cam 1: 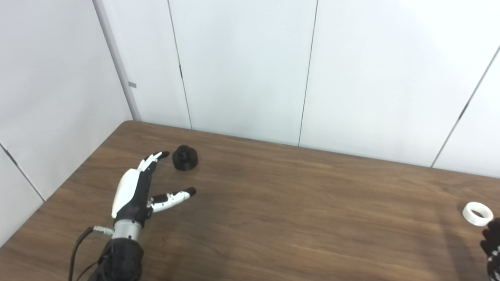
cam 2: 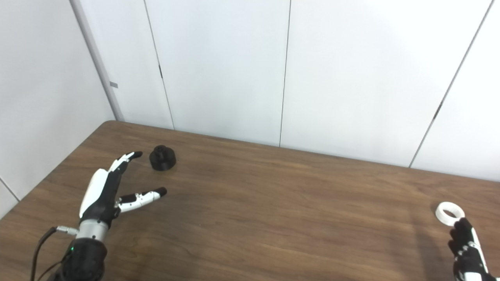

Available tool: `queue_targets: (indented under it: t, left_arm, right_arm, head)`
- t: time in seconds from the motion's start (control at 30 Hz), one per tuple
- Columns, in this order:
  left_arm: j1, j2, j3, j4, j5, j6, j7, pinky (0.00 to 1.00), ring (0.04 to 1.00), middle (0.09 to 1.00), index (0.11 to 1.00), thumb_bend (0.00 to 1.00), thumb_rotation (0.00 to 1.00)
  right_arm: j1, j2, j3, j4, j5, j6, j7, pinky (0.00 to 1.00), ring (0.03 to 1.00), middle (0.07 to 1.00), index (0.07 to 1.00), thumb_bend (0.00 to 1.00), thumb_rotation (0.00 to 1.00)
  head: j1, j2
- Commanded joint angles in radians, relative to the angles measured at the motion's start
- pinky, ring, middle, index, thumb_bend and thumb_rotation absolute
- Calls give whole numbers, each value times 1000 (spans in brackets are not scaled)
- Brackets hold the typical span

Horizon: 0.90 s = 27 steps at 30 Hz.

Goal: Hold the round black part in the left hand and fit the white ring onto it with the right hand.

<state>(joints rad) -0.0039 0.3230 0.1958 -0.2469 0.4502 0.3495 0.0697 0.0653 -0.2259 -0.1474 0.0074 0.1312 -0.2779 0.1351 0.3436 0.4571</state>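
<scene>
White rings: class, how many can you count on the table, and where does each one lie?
1. The white ring lies flat at the table's far right, just beyond the right hand. None elsewhere in view.

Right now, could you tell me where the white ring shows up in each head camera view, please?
Left eye view: white ring lies at the far right edge, just above the right hand.
Right eye view: ring sits lower right, further from the edge, again just above that hand.
Shared landmark: the round black part at far left of the table.
</scene>
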Motion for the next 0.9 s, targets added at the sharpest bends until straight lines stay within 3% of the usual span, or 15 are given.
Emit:
queue_targets:
  t: [0.0,0.37,0.87]
  left_arm:
    - [-49,46,4,12,42,18,15,1000,1000,950,888,933,334]
    - [-189,130,-46,197,139,50,31,1000,978,930,846,942,347]
    - [-372,179,-117,469,134,94,11,1000,994,945,848,955,367]
  right_arm:
    - [68,45,22,94,0,2,-4,1000,990,999,1000,414,1000]
    - [73,46,23,86,13,8,3,1000,988,997,1000,433,1000]
    - [78,53,27,74,-1,16,-5,1000,977,989,1000,423,1000]
  head:
    - [1,2]
    - [-1,8]
    - [-12,9]
